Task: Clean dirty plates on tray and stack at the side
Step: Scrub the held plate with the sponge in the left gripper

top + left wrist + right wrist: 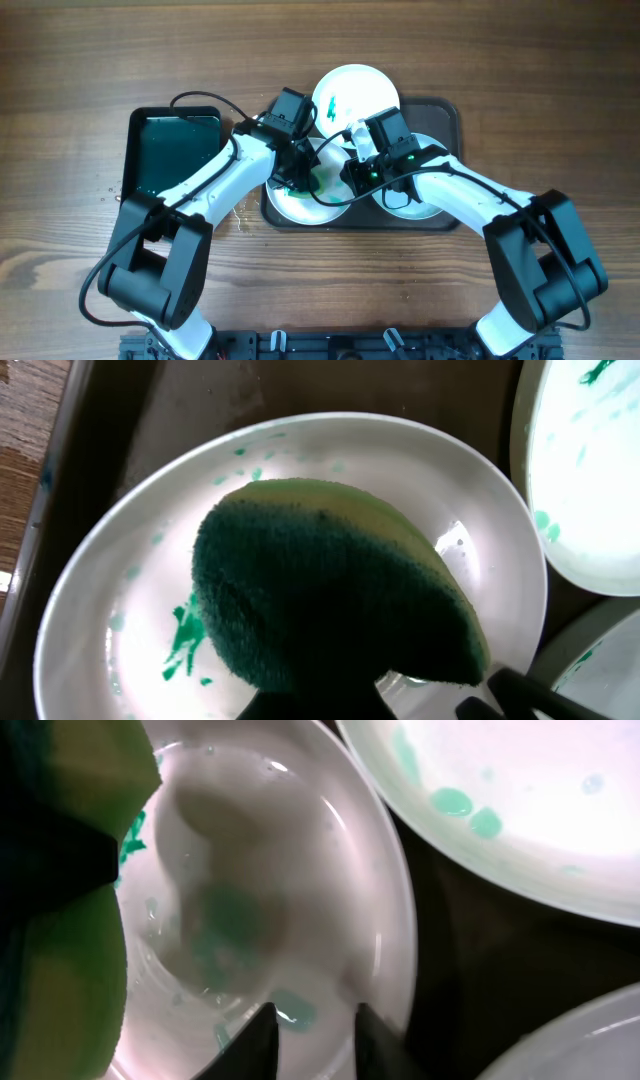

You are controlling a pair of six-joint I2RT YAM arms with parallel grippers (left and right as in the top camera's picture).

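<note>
Starting at the left, a small black tray [175, 150] sits on the wooden table [60, 80], just beside the big dark tray [447, 108] that carries all three plates.

The left claw [298, 168] reaches in over the dark tray's left end, clamped on a sponge [330, 600] that is dark green on one face and yellow behind and bulges from the squeeze. The sponge hangs over the middle of the left plate [120, 570]; whether it touches the plate I cannot tell. Green smears show on that plate beside the sponge, low on the left, with fainter flecks up toward the rim.

The right claw [315, 1042] comes in from the other side to the same plate. Its two fingers stand a little apart, tips down at the plate's inner edge, and I cannot tell if they press on it.

Behind both claws lies the back plate [355, 95], a green streak on its white face, its far rim hanging past the tray's back edge. The right plate [605, 675] lies at the tray's right end — mostly hidden under the right arm from above — with a small green mark visible near its rim.
</note>
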